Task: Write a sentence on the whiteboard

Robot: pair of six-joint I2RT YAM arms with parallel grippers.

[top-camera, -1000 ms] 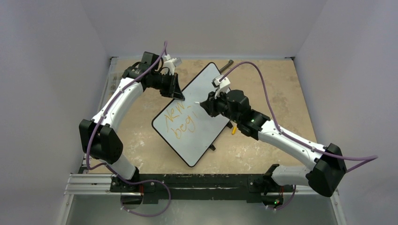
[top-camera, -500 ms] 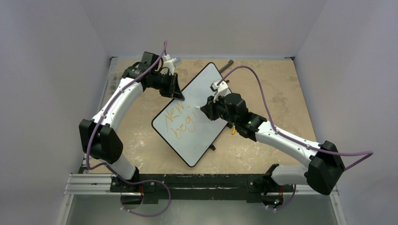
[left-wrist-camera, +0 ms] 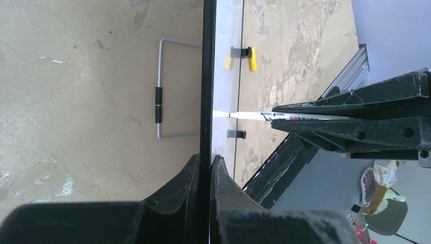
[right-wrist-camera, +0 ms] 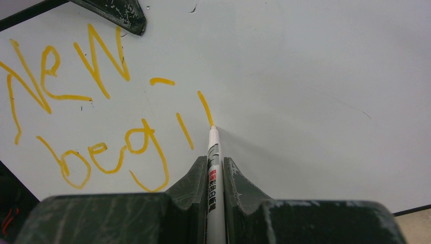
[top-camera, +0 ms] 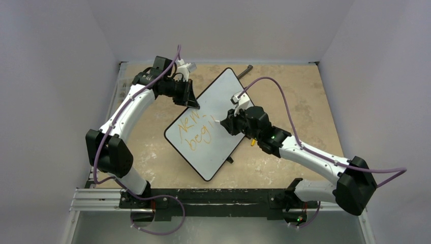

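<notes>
The right arm's wrist has slid a little toward the near right, and a fresh orange stroke now stands after the "i" on the second line. The right gripper [right-wrist-camera: 214, 163] is closed tightly on a white marker [right-wrist-camera: 214, 142], one finger pressed to each side of the barrel. The marker's tip touches the whiteboard [right-wrist-camera: 305, 76] at the lower end of that new stroke.

The sentence [right-wrist-camera: 108, 52] so far reads "New" with a short dash after it. Below that comes "beg", then two slanted strokes (the second is the one at the tip).

From the top camera, the whiteboard [top-camera: 223, 91] lies cornerwise in the middle of the tan tabletop [top-camera: 295, 101], with the sentence [top-camera: 195, 133] on its left half. The right gripper [top-camera: 227, 122] hangs over the board's centre. The left gripper [top-camera: 193, 104] sits at the board's upper left edge.

The left wrist view shows the left gripper [left-wrist-camera: 206, 162] pinched shut on the board's thin black rim [left-wrist-camera: 206, 76], seen edge-on. Near the board's right edge, a small yellow piece sits on a black clip.
</notes>
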